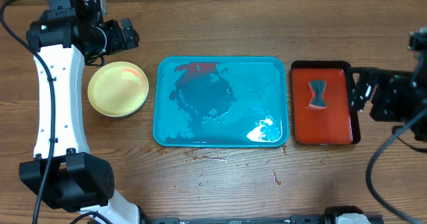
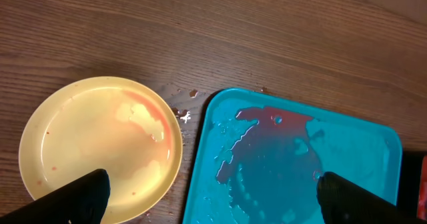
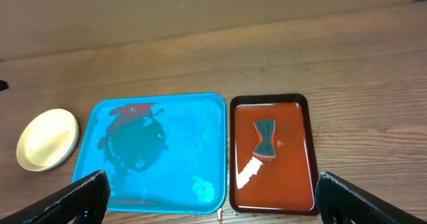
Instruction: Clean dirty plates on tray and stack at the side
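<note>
A pale yellow-green plate [image 1: 118, 88] lies on the wood left of the teal tray [image 1: 273, 84]; it may top a stack, I cannot tell. It carries faint red smears in the left wrist view [image 2: 100, 144] and shows small in the right wrist view [image 3: 47, 139]. The tray [image 2: 373, 151] [image 3: 200, 177] holds no plate, only water and red sauce smears. No light blue-white plate shows. My left gripper [image 1: 127, 34] is open and empty, above and behind the plate. My right gripper [image 1: 359, 91] is open and empty at the far right, beside the red tray.
A narrow red tray with dark rim [image 1: 337, 127] stands right of the teal tray and holds a dark sponge [image 1: 317, 94], also in the right wrist view [image 3: 265, 139]. Small red and wet spots lie on the wood in front of the teal tray [image 1: 213, 159].
</note>
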### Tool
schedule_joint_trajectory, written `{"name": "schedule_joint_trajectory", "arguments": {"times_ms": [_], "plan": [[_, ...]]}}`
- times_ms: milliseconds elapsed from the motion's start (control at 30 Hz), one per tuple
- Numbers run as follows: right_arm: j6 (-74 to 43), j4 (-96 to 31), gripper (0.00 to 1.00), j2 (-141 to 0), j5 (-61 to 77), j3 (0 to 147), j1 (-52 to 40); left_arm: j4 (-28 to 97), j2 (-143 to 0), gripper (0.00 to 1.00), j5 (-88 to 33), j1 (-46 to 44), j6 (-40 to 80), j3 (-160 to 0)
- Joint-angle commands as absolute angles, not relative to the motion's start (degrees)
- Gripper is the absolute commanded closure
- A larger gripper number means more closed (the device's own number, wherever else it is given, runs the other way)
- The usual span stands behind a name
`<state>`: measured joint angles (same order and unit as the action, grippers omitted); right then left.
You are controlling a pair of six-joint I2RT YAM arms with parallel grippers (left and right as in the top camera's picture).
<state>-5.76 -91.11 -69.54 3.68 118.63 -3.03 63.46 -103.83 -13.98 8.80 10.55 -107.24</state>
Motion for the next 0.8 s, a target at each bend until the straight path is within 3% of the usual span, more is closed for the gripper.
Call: {"name": "schedule_joint_trajectory", "arguments": {"times_ms": [0, 500, 767], "plan": [[-5.7, -90.9, 0.00, -68.2, 4.0, 119.4, -2.9, 63.4, -103.4, 0.00, -14.5, 8.7, 11.2, -108.0], [-5.5, -93.7, 0.00, -66.7, -0.9, 118.2, -2.8, 63.4, -103.4, 0.00, -14.5, 8.7, 11.2, -108.0], [-5.5, -71.6, 0.00, -56.3, -5.1, 98.7, -2.8, 63.4, -103.4, 0.00, -14.5, 8.7, 11.2, -108.0]]}}
